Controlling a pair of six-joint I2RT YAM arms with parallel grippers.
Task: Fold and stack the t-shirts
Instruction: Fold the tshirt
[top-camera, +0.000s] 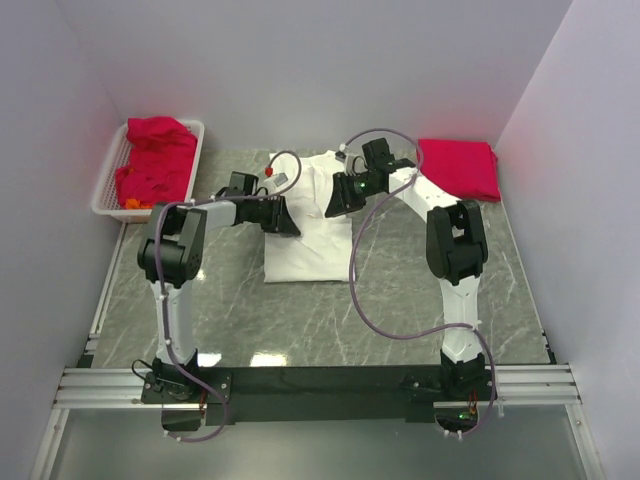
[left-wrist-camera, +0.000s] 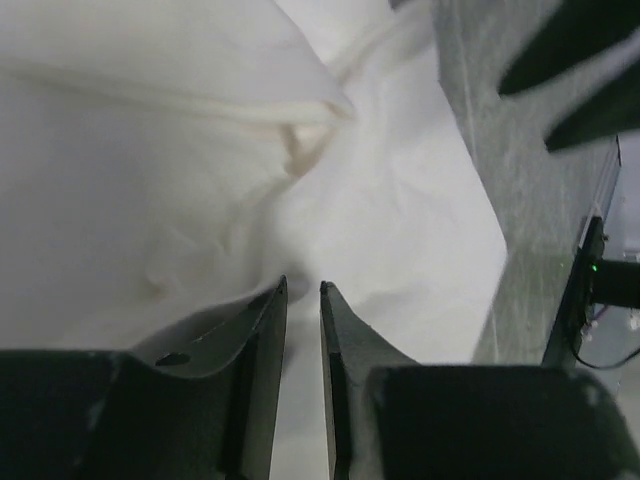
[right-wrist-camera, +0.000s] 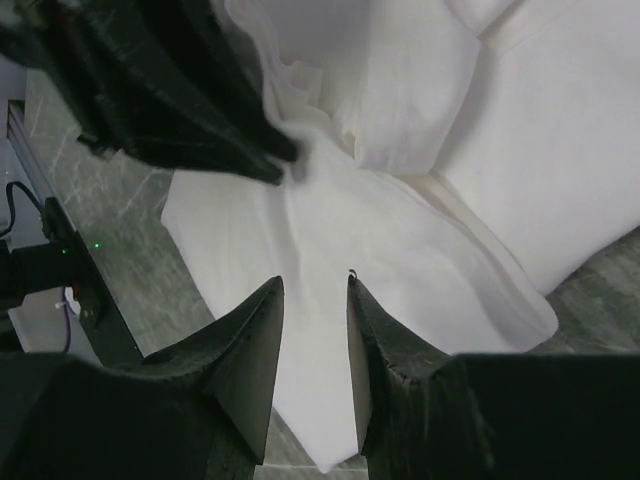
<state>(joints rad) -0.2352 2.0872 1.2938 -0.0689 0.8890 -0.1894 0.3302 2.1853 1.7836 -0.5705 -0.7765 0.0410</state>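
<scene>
The white t-shirt (top-camera: 305, 250) lies in the middle of the bench (top-camera: 300, 320). It looks partly folded, with a long, neat shape and some lumpy folds near its top. A folded red t-shirt (top-camera: 460, 168) sits at 2 o'clock from it, well apart. More red t-shirts (top-camera: 155, 160) are piled in the basket (top-camera: 110, 180) at 10 o'clock.

The step in hand looks like folding the white t-shirt. Both arms reach over it. The left claw (top-camera: 290, 222) is just left of the shirt's middle. The right claw (top-camera: 335, 203) is just right of its middle.

From the left wrist, the left claw (left-wrist-camera: 303, 288) has only a thin gap between its fingers, right down by the cloth. I cannot tell if it pinches any cloth. From the right wrist, the right claw (right-wrist-camera: 315, 282) has a wider gap with nothing in it. The white cloth lies flat below it.

Next, I think each claw needs to take hold of an edge. Then they can lift that part together and lay it over the rest. They should pinch only the top layer and move at the same speed, so the fold stays neat. After that, the shirt can go on the red one at 2 o'clock.
</scene>
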